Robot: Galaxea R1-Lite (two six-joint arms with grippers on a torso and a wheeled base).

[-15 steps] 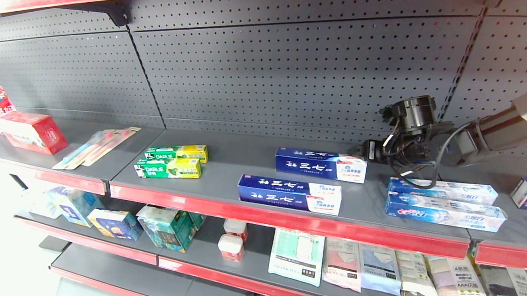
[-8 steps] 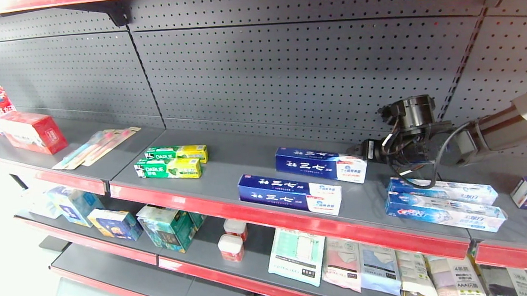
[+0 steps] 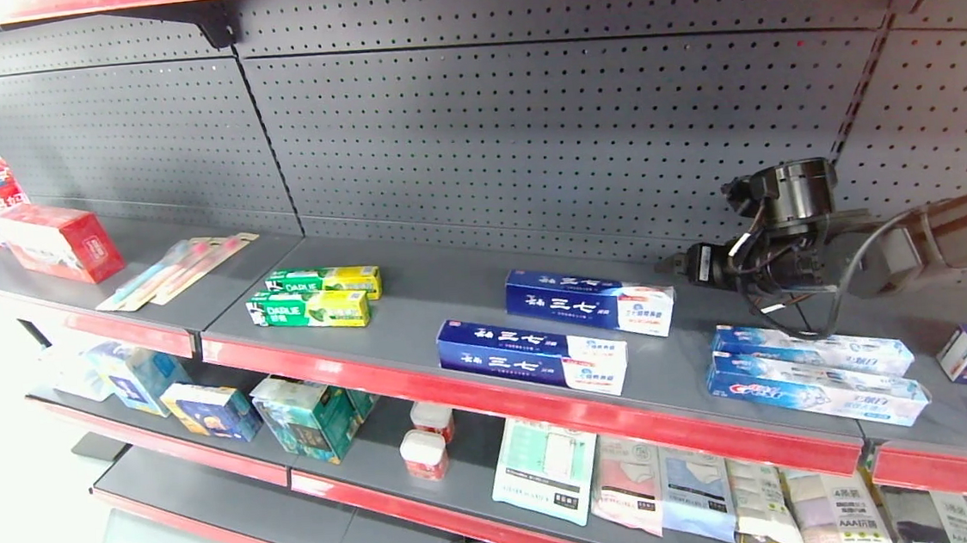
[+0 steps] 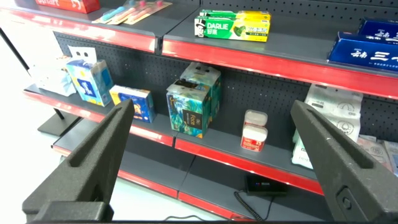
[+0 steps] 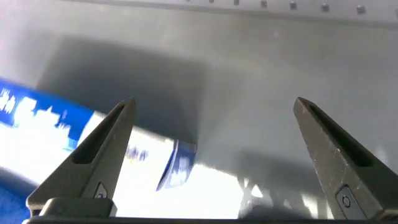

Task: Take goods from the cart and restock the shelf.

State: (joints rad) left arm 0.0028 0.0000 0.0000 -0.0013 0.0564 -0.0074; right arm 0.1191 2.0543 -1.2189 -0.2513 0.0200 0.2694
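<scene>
Right gripper (image 5: 214, 102): jaws apart, nothing between them; through the gap I see bare grey shelf (image 3: 441, 283). In the head view it hangs just over the shelf near the pegboard back panel (image 3: 524, 130). Its tips point toward the white end of the rear blue toothpaste box (image 3: 589, 301), just beside that end and, as far as I can tell, not touching it. That box lies flat on the shelf, long side toward the front. A front blue toothpaste box (image 3: 533, 356) lies flat nearer the red front edge, parallel to the rear one and apart from it. Below the right arm, two light-blue boxes (image 3: 815, 370) lie side by side, touching. Left gripper (image 4: 211, 106): jaws apart, empty, held out in front of the lower shelves, well apart from the goods. Facing it there I note teal cartons (image 4: 194, 99) and two small white-and-red jars (image 4: 252, 138) close together. Farther to the robot's left on the upper shelf: two green-and-yellow boxes (image 3: 313, 298), toothbrush packs (image 3: 177, 270), a red box (image 3: 58, 243).
</scene>
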